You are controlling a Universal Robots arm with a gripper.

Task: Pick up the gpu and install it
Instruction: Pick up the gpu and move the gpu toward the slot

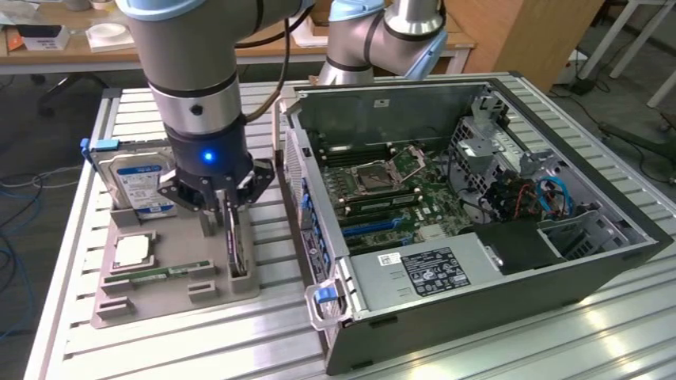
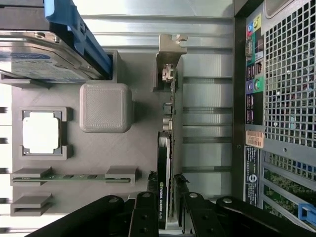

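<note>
A grey tray (image 1: 158, 305) lies on the slatted worktop (image 1: 211, 340), toward the edge at the exterior view's left. At the tray's near end sit low empty holders, then a memory stick (image 1: 158, 273) (image 2: 69, 176) standing on edge in its cradle. A CPU (image 1: 132, 252) (image 2: 42, 132) sits in a square pocket just beyond it.

The gpu (image 1: 237, 245) (image 2: 164, 163) stands on edge in a slot along the tray side that faces the case. Its silver bracket (image 2: 170, 52) is at the far end. The tool (image 1: 222, 218) (image 2: 165, 185) is down over the card's near part. It is narrowly spread, with one of its fingers (image 2: 143, 210) on each side of the card and a slim gap showing. The card sits in its slot.

A raised grey block (image 2: 105, 107) stands just beside the gpu on the tray's inner side. Farther back a hard drive (image 1: 142, 178) (image 2: 39, 61) stands upright at the tray's far end, close behind the arm (image 1: 195, 79).

The open case (image 1: 507, 293) lies on its side just beside the tray, toward the exterior view's right. Its ported rear panel (image 2: 252, 79) runs near the gpu's slot. Inside are the power supply (image 1: 423, 269) nearer and the motherboard (image 1: 391, 190) beyond.
</note>
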